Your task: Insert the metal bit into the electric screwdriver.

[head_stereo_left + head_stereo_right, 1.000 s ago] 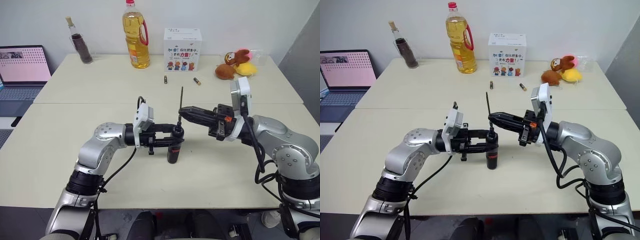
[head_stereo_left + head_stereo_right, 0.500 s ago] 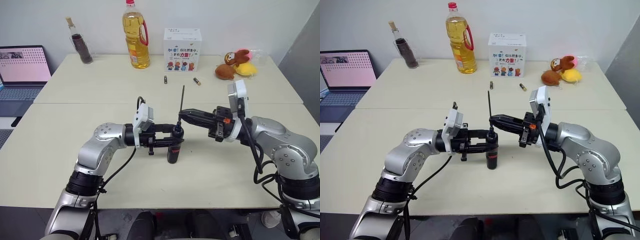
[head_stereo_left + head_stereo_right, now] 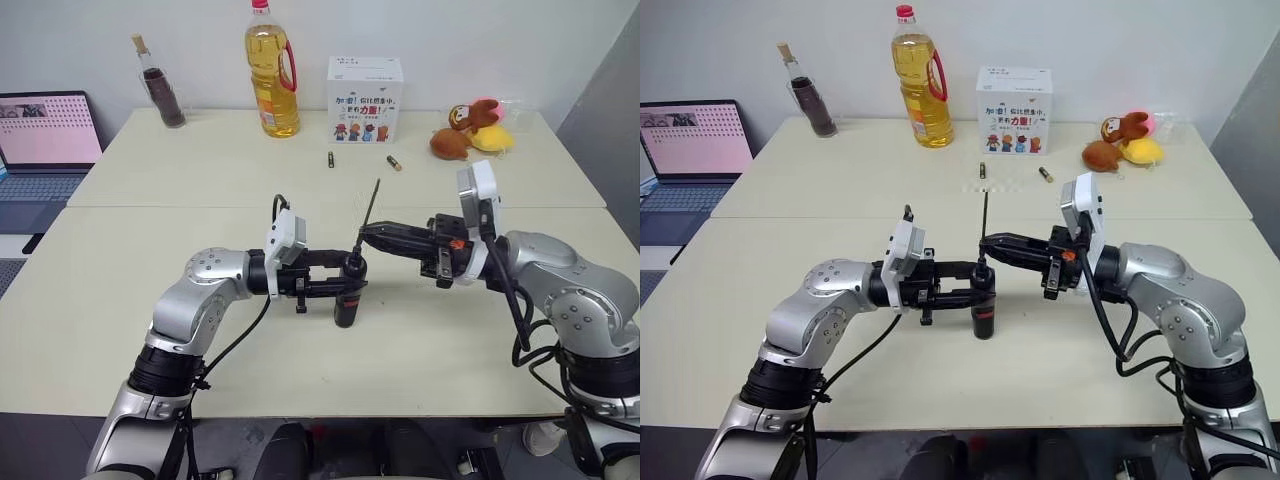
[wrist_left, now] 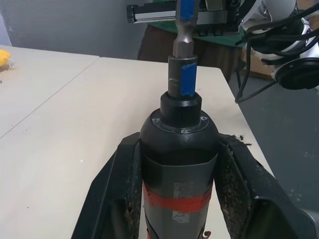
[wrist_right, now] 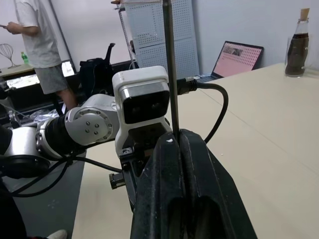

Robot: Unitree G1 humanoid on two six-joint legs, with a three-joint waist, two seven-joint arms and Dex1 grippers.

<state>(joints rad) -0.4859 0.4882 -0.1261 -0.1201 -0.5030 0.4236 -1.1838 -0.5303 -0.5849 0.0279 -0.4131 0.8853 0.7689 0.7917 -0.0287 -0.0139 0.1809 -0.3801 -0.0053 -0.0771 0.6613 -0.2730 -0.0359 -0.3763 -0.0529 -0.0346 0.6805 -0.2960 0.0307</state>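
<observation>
Two clamped tools: metal bit [image 3: 984, 212] (right tool [image 3: 984, 242]) above electric screwdriver [image 3: 983, 305]

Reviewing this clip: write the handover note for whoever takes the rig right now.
Left pincer: shut on the electric screwdriver, held upright above the table.
Right pincer: shut on the metal bit, which stands tilted over the screwdriver's top.
Done: both parts gripped; the bit's lower end sits in or at the socket, as the left wrist view suggests.
Left: confirm it is fully seated, push it home if not, then release.
</observation>
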